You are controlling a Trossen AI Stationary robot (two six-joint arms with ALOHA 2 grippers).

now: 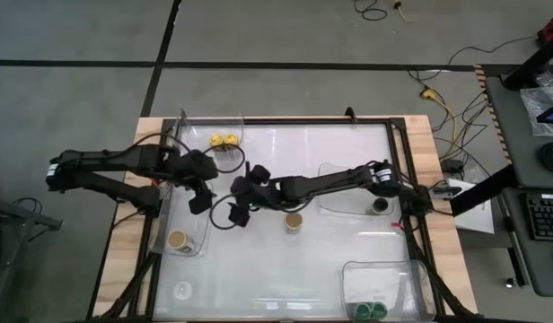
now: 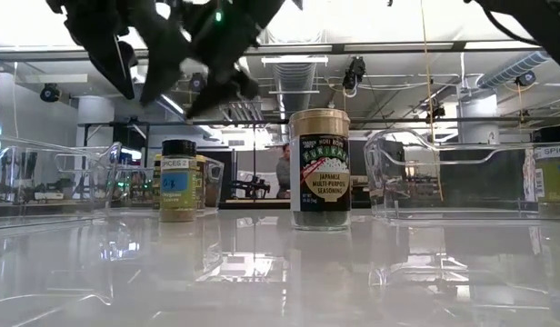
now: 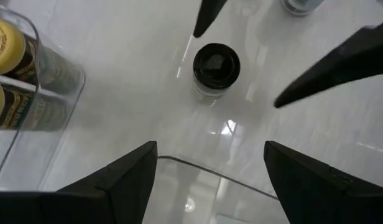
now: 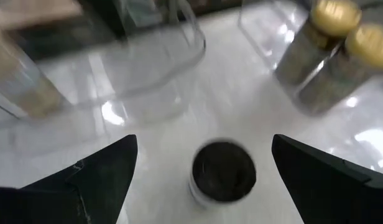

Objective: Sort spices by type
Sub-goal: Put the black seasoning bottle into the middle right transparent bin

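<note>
A black-lidded spice jar (image 4: 224, 171) stands upright on the white table top, also seen in the left wrist view (image 3: 216, 65) and the low view (image 2: 178, 182). My right gripper (image 4: 204, 146) is open and hovers above it at the table's middle (image 1: 241, 190), one finger on either side, touching nothing. My left gripper (image 3: 210, 152) is open too and hangs just to the left (image 1: 197, 199), pointing down at the table short of the jar. In the high view the right gripper hides the jar. A tan-lidded jar (image 1: 294, 222) stands free to the right.
Clear plastic trays ring the middle: a far one with yellow-lidded jars (image 1: 224, 141), a left one with a tan-lidded jar (image 1: 178, 240), a right one with a black-lidded jar (image 1: 381, 206), and a near-right one with green-lidded jars (image 1: 371, 309). A person shows far behind the table (image 2: 284, 170).
</note>
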